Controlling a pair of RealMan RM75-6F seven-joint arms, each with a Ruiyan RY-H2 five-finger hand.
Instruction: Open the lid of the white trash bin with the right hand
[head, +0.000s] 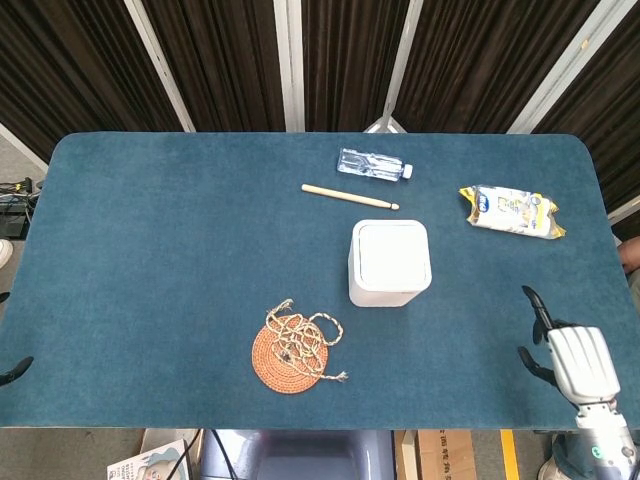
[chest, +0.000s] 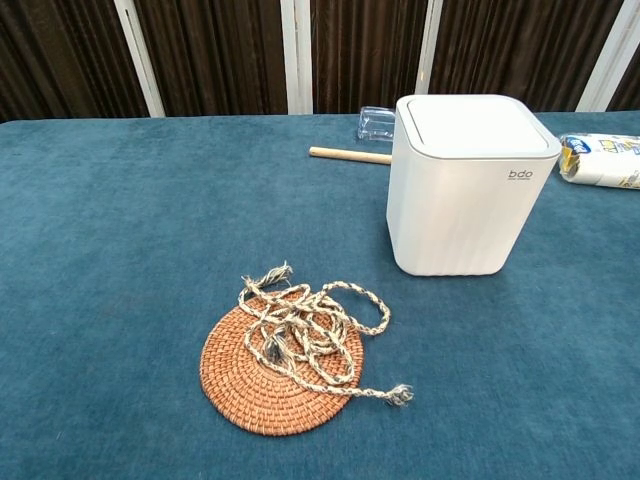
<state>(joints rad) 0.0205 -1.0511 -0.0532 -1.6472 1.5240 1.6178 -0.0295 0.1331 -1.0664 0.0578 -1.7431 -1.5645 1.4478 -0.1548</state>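
The white trash bin stands right of the table's middle, its flat lid down. The chest view shows the same bin close up with the lid flush on top. My right hand hovers at the table's front right corner, well right of and nearer than the bin. It holds nothing, and one dark finger points toward the bin with the thumb spread. Only dark fingertips of my left hand show at the far left edge. Neither hand appears in the chest view.
A woven coaster with a tangle of rope lies front left of the bin. Behind the bin lie a wooden stick and a clear bottle. A snack packet sits at the back right.
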